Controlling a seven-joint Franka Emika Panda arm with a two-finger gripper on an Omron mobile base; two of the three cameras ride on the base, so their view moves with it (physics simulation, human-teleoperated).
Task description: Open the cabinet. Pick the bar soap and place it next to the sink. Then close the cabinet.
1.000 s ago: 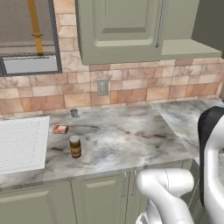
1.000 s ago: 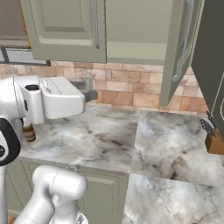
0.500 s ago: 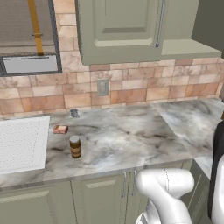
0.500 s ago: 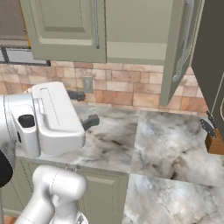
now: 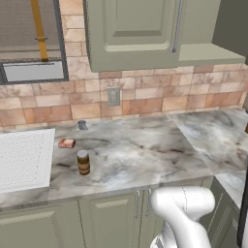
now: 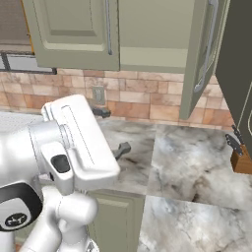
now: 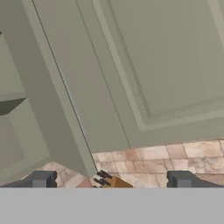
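The bar soap lies flat on the marble desk in the left base view, just beside the right edge of the sink and apart from the brown jar that stands nearer the front edge. Above it the cabinet shows its left door shut flat, with the silver handle hanging at its right edge. Judged from this, the soap step looks done: the block is out and placed next to the basin.

In the right base view the cabinet's right door stands swung out from the carcass, edge-on to the camera, and the opening behind it looks bare. A knife block sits at the far right of the desk. The arm's bulky white links fill the lower left, with the wrist pointing toward the open door. So what remains, as I read it, is closing that door.

In the hand view the gripper has its two dark fingertips spread wide with nothing between them, facing a raised-panel door face, with the cabinet's open interior to the left. It touches nothing yet; the push to shut has not begun.
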